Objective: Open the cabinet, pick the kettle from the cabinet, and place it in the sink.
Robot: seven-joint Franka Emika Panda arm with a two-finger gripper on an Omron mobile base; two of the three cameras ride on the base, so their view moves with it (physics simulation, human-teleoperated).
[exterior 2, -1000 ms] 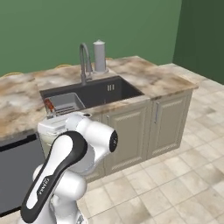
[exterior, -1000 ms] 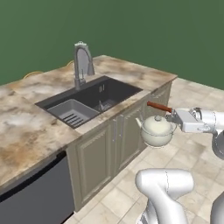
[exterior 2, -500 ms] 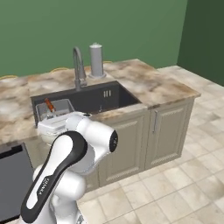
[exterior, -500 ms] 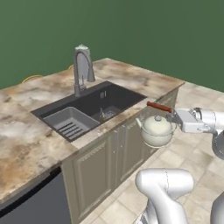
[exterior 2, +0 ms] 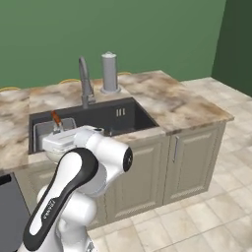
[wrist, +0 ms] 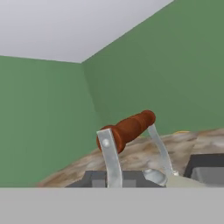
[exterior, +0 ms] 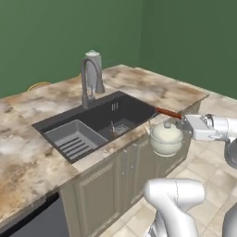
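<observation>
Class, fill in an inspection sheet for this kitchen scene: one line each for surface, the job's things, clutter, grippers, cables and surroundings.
Surface: marbled beige counter with the sink set into it.
Job's things: cream kettle hangs in the air in front of the counter edge, beside the sink, not yet in it; ribbed tray lies in the basin; arched faucet stands behind.
Clutter: tall grey cylinder on the counter by the faucet.
Grippers: gripper shut on the kettle's reddish-brown handle.
Cables: nothing seen.
Surroundings: green walls, tiled floor, beige low cabinets under the counter.
</observation>
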